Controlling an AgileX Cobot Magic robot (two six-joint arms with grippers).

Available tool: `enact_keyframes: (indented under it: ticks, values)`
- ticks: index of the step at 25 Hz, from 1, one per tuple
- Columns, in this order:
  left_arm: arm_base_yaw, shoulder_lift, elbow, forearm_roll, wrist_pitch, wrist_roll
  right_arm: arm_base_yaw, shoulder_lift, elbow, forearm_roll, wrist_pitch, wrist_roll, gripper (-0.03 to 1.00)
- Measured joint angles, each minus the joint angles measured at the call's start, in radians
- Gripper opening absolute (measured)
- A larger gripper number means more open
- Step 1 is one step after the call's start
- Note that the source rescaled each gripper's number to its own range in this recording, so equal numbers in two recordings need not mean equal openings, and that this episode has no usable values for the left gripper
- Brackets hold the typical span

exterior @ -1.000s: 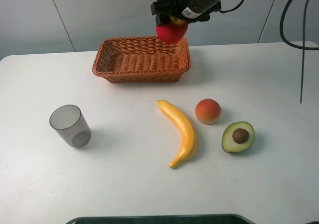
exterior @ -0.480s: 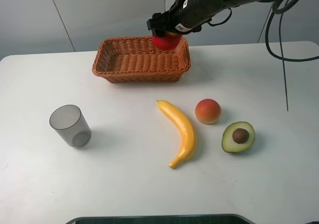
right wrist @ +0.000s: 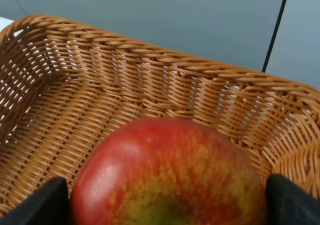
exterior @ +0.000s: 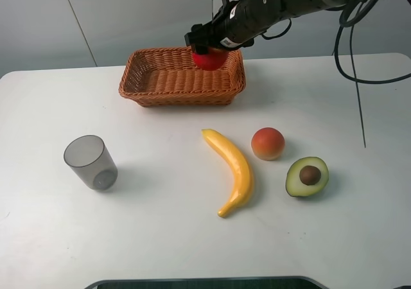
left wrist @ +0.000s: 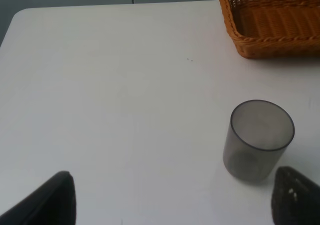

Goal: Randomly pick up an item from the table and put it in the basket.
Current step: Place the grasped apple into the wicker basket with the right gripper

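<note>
Placing step: apple (exterior: 207,61) is gripped by right end effector (exterior: 209,50), low over basket (exterior: 168,98). Release is called for next.

Your high camera sits off the arms, looking down over the whole bench (exterior: 51,237) from its near edge toward the back wall, basket (exterior: 160,80) at the far side. Your left wrist camera looks down at a slant from some way above the bench, catching the grey cup (left wrist: 257,140) and one basket corner; the high view has both. Your right wrist camera is in tight over the basket's inside, apple (right wrist: 170,175) filling much of its picture; the high view shares that end.
</note>
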Motion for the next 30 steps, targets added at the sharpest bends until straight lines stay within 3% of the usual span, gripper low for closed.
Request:
enact_keyframes:
  ticks: [3, 4, 8, 11, 12, 19, 24, 30]
  values:
    - [0.000, 0.000, 0.000, 0.000, 0.000, 0.000, 0.000, 0.000, 0.000, 0.003, 0.000, -0.002, 0.06]
    - [0.000, 0.000, 0.000, 0.000, 0.000, 0.000, 0.001, 0.000, 0.000, 0.003, 0.000, -0.002, 0.11]
    - [0.000, 0.000, 0.000, 0.000, 0.000, 0.000, 0.002, -0.008, 0.000, 0.003, -0.002, -0.002, 0.63]
    - [0.000, 0.000, 0.000, 0.000, 0.000, 0.000, 0.002, -0.021, 0.000, 0.003, -0.004, -0.002, 0.93]
    - [0.000, 0.000, 0.000, 0.000, 0.000, 0.000, 0.002, -0.021, 0.000, 0.003, -0.004, -0.002, 0.97]
    - [0.000, 0.000, 0.000, 0.000, 0.000, 0.000, 0.002, -0.048, 0.000, 0.003, 0.074, -0.002, 1.00]
    - [0.000, 0.001, 0.000, 0.000, 0.000, 0.000, 0.002, -0.101, 0.000, 0.004, 0.217, -0.004, 1.00]
    - [0.000, 0.001, 0.000, 0.000, 0.000, 0.000, -0.015, -0.250, 0.135, 0.074, 0.332, -0.044, 1.00]
